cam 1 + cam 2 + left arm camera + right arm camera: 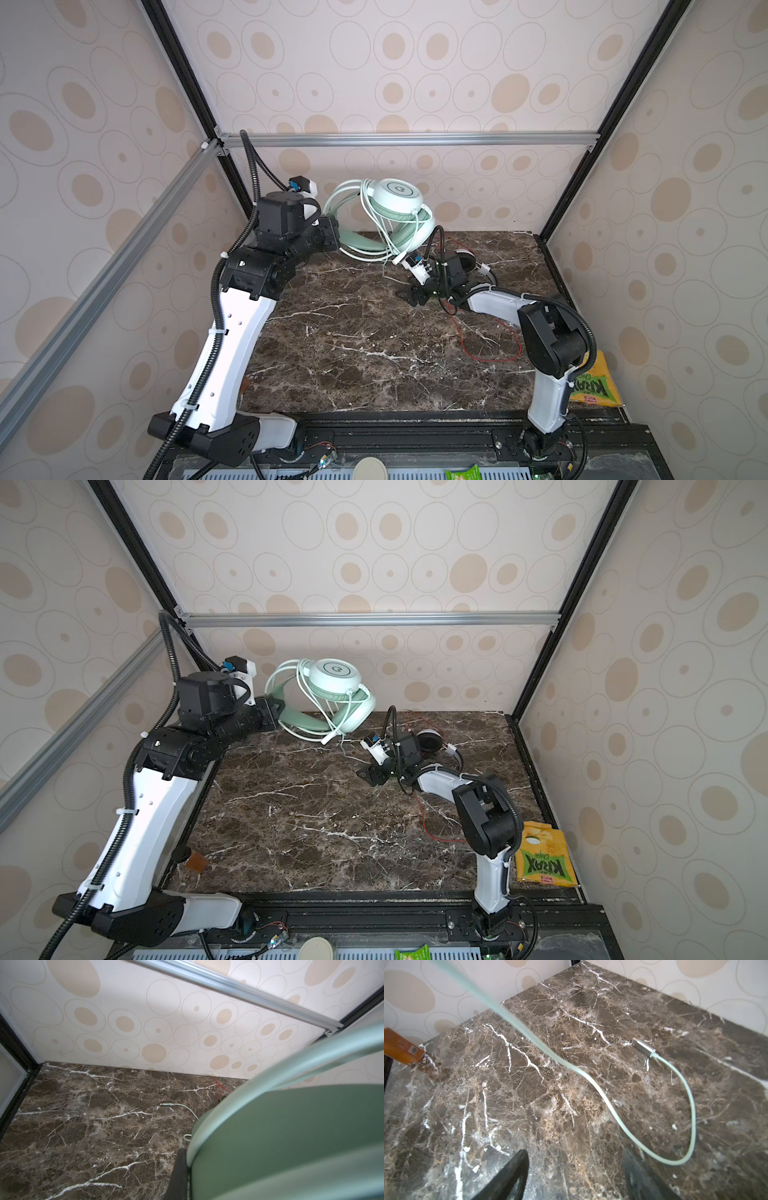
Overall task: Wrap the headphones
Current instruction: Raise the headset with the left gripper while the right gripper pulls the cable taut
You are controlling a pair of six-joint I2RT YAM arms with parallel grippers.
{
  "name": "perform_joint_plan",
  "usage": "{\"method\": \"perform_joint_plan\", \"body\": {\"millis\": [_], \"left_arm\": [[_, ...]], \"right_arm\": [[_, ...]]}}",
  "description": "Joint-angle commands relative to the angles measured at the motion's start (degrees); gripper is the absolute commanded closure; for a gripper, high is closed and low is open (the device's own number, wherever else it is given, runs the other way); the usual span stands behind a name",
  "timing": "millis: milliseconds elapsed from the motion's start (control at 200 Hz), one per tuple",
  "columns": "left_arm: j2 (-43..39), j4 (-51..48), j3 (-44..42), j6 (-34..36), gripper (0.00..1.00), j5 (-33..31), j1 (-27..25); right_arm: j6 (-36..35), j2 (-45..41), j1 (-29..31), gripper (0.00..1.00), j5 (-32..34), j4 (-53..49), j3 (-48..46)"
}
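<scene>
Both top views show 2 headsets. The left claw (336,237) is clamped on the padded headband of the mint-green headset (397,195) and holds it off the marble table (353,353). The 2 ear cups sit just beyond the claw tips, with the pale green cable (693,1113) looped several times around them. The upper cup bears a ringed mark like a "G". The left wrist view shows the headband pressed against 1 dark finger (179,1176), but not the cups.

The right claw (575,1178) is low over the table, jaws apart and holding nothing. Both wrist views show the cable's loose end clearly. It curves just ahead of the claw to 1 silver plug (643,1047) lying flat.

The white-and-black headset (467,262) lies on the table behind this claw, mostly hidden by the arm. Its thin red cable (490,349) sprawls beside the forearm.

1 yellow packet (542,866) reading "KRAX" lies at the table's front right corner. 1 green packet (413,953) pokes in at the front rail, and its writing is too small to read.
</scene>
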Motion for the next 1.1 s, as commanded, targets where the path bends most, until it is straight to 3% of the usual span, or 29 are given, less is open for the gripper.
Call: {"method": "perform_joint_plan", "body": {"millis": [0, 335, 655, 1015, 1095], "left_arm": [[0.2, 6.1, 5.2, -2.6, 1.0, 2.6, 0.3], [2.1, 6.0, 8.2, -2.7, 1.0, 3.0, 0.3], [4.1, 5.3, 12.0, -3.0, 1.0, 3.9, 0.3], [4.9, 5.0, 12.7, -2.9, 1.0, 5.0, 0.3], [4.8, 5.0, 12.8, -2.9, 1.0, 4.8, 0.3]], "right_arm": [[-6.3, 2.2, -0.1, 0.26, -2.2, 4.8, 4.0], [-1.5, 7.9, 0.0, 0.31, -1.5, 23.6, 3.7], [4.5, 10.1, 0.4, 0.41, -13.2, 24.9, 6.5], [8.1, 14.2, 2.1, 0.45, -10.8, 25.0, 11.4], [9.0, 15.3, 2.4, 0.52, -11.1, 24.8, 13.2]]}}
